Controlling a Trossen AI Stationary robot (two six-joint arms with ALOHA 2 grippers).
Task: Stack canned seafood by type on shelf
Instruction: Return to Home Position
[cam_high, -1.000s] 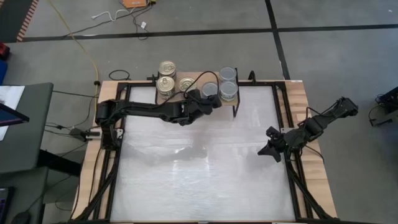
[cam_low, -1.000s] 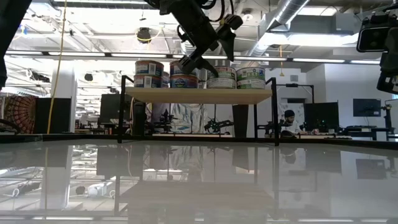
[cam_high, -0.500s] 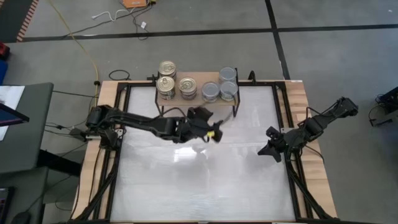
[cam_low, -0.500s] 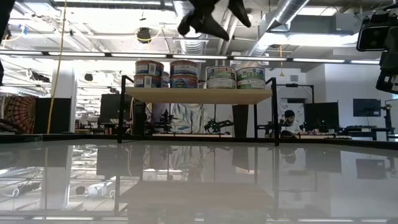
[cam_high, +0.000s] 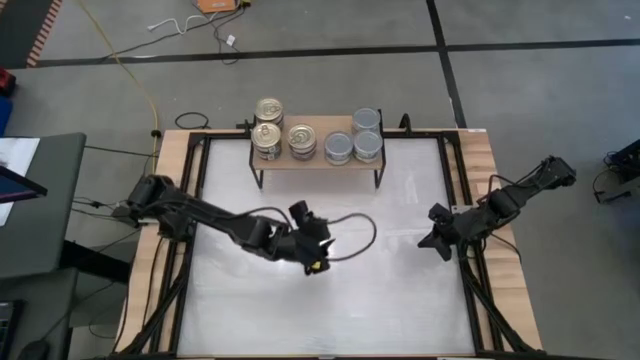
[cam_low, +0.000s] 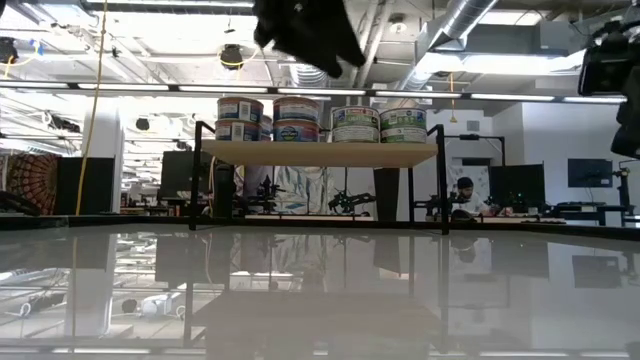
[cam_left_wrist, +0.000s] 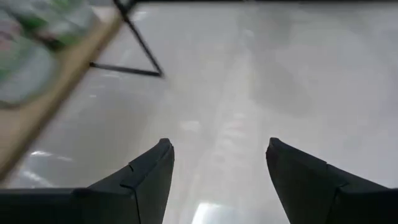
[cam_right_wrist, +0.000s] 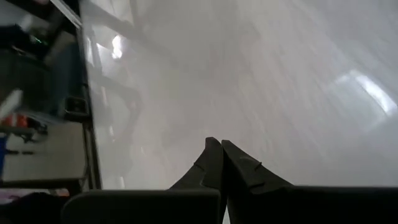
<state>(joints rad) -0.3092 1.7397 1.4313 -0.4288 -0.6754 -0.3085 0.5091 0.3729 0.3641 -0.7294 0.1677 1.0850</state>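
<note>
The shelf (cam_high: 318, 125) stands at the table's far edge on thin black legs. Gold-lidded cans (cam_high: 268, 138) sit on its left half and silver-lidded cans (cam_high: 367, 146) on its right half. In the low view the cans (cam_low: 296, 118) rest on the board in short stacks. My left gripper (cam_high: 316, 252) hovers over the middle of the table, well in front of the shelf, open with nothing between its fingers (cam_left_wrist: 217, 146). My right gripper (cam_high: 432, 240) waits shut at the table's right side (cam_right_wrist: 217, 144).
The white tabletop (cam_high: 400, 290) is bordered by a black frame with wooden strips on its left and right sides. A cable loops from my left arm over the table (cam_high: 362, 238). The room behind the shelf shows in the low view.
My left gripper has drawn back from the cans on the shelf toward the table's near edge and a little to the left, rolling about its own axis as it went. Its fingers stay apart. The cans on the shelf have kept their places.
</note>
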